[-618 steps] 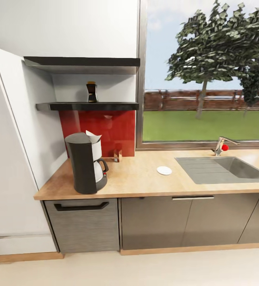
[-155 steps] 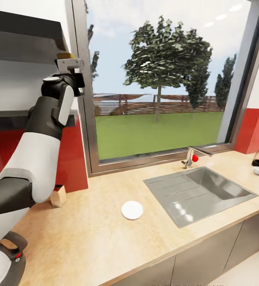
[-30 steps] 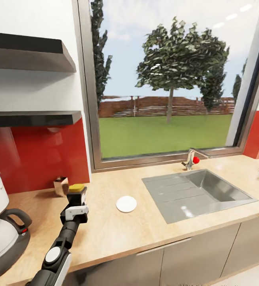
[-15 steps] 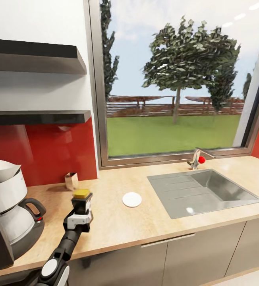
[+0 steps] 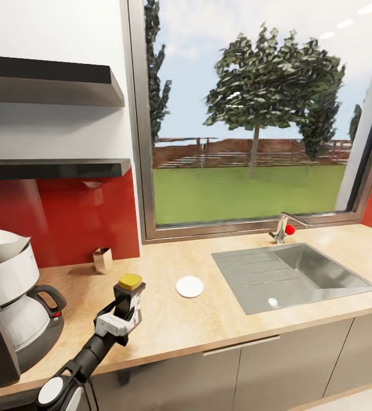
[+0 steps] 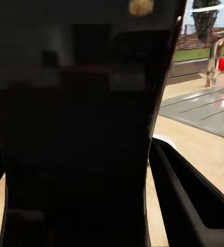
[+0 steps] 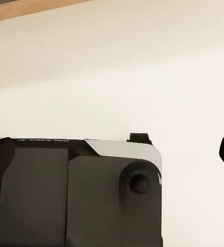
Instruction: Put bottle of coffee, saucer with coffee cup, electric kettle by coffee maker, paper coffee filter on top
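Above the tabletop (image 5: 220,319), just right of the coffee maker (image 5: 15,308), the left gripper (image 5: 120,317) is clamped on the bottle of coffee (image 5: 128,294), tilted and not yet set down. Judged status: the paper coffee filter (image 5: 3,242) sits on the coffee maker; the kitchen shelf (image 5: 55,168) carries no bottle. The saucer (image 5: 190,286) lies apart toward the sink (image 5: 294,277) and needs moving closer. A small white item at the far right edge may be the cup; it cannot be confirmed. Open surface lies between coffee maker and saucer. Right gripper state: cannot tell.
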Tool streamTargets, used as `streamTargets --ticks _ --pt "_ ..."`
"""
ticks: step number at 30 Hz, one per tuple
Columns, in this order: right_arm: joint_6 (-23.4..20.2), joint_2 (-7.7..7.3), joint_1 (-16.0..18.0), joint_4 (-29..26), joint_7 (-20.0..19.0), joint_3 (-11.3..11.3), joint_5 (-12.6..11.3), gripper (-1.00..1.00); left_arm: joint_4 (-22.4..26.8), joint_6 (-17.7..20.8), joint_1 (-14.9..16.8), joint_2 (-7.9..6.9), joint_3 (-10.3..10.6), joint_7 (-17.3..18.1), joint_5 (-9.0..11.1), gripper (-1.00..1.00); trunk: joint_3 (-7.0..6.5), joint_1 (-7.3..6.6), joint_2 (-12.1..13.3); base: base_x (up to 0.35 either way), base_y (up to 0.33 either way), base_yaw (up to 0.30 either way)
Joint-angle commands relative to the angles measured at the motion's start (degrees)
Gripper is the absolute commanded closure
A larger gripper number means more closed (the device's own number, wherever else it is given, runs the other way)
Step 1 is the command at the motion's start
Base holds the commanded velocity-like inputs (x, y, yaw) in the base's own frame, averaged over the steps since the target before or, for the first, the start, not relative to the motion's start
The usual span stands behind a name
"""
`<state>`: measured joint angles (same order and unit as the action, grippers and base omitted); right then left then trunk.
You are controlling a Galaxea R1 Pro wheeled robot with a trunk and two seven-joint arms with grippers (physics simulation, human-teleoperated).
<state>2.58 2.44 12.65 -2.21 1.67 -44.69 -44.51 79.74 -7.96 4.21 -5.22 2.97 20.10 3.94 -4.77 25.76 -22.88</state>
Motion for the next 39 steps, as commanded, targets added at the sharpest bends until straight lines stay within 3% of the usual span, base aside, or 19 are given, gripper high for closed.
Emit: streamTargets --ticks 1,5,10,16,18,22,24,28,39 --pt "0.1 0.02 0.0 0.0 0.2 -0.5 -0.5 -1.0 0.2 0.1 0.0 -0.44 0.0 2.0 0.4 1.0 0.02 0.02 0.0 0.0 0.0 0.095" --pt "0.1 0.09 0.0 0.0 0.2 -0.5 -0.5 -1.0 0.7 1.3 0.0 -1.1 -1.3 8.4 0.5 1.0 0.02 0.02 0.0 0.0 0.0 0.191" --pt "0.1 0.03 0.0 0.0 0.2 -0.6 -0.4 -1.0 2.6 6.9 0.0 -1.26 -6.3 20.3 0.6 1.0 0.02 0.02 0.0 0.0 0.0 0.129" --pt "0.2 0.02 0.0 0.0 0.2 -0.7 -0.3 -1.0 3.5 14.8 0.2 -1.32 -12.9 38.0 0.6 1.0 0.02 0.02 0.0 0.0 0.0 0.016" --pt "0.6 0.03 0.0 0.0 0.2 -0.8 -0.3 -1.0 4.3 16.8 0.2 -1.73 -15.0 44.1 0.4 1.0 0.02 0.02 0.0 0.0 0.0 0.003" --pt "1.3 0.02 0.0 0.0 0.2 -0.8 -0.2 -1.0 5.1 19.6 0.1 -2.92 -18.7 52.3 0.1 1.0 0.02 0.02 0.0 0.0 0.0 0.001" --pt "1.5 0.02 0.0 0.0 0.2 -0.8 -0.2 -1.0 5.2 20.1 0.1 -3.2 -20.0 54.6 -0.1 1.0 0.02 0.02 0.0 0.0 0.0 0.0" --pt "1.7 0.02 0.0 0.0 0.2 -0.8 -0.1 -1.0 5.2 20.4 0.0 -3.37 -20.6 56.3 -0.1 1.0 0.02 0.02 0.0 0.0 0.0 0.0" --pt "1.7 -0.02 0.0 0.0 0.2 -0.8 -0.1 -1.0 5.1 20.0 -1.7 -3.15 -20.5 57.0 -1.3 1.0 0.02 0.02 0.0 -0.08 0.0 0.0"
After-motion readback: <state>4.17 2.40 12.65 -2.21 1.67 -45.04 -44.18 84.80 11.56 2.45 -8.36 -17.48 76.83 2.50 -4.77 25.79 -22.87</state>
